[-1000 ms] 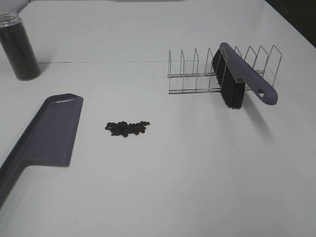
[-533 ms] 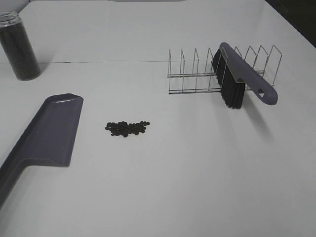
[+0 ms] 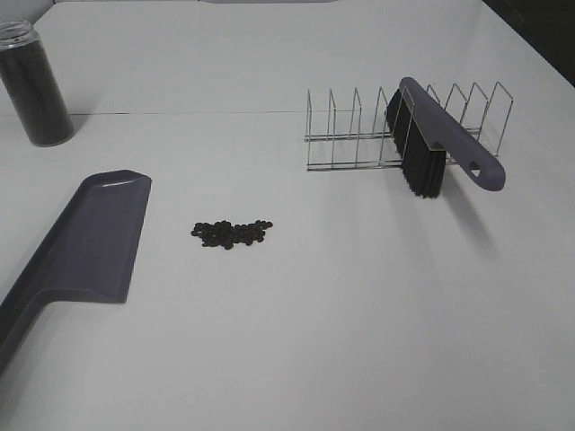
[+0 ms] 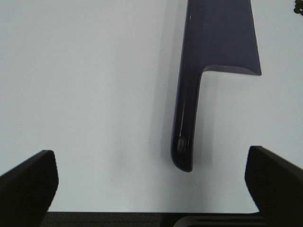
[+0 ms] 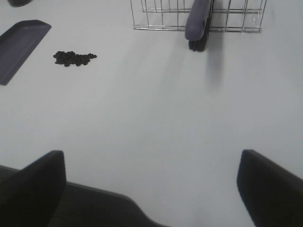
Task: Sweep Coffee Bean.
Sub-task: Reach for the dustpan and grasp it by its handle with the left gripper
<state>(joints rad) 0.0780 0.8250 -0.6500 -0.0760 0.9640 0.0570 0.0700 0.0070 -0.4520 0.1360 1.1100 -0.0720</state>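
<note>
- Step in hand, judging by the layout: reaching for the tools, with nothing gripped and the coffee bean (image 3: 232, 233) cluster not yet swept.
- Locating the coffee bean: lying loose on the white table (image 3: 359, 314) between the dustpan (image 3: 94, 233) and the wire rack (image 3: 350, 135), nearer the dustpan and touching neither.
- Going for the brush (image 3: 446, 135) with the right gripper (image 5: 150, 155): taking the handle where it is sticking out of the wire rack, then lifting clear of the wires before swinging across.
- Going for the dustpan with the left gripper (image 4: 149, 156): closing across the narrow handle, keeping the pan's lip flat on the table and facing the cluster.
- Sweeping in short, light strokes toward that lip, probably; risking scattered, rolling pieces otherwise.
- Steering well clear of the jar (image 3: 34, 85) at the far left.
- Left gripper: standing wide open, holding nothing, not touching the dustpan, with the handle's end showing between the fingers in the wrist view.
- Right gripper: spread equally wide, empty, hovering over bare table well short of the brush.
</note>
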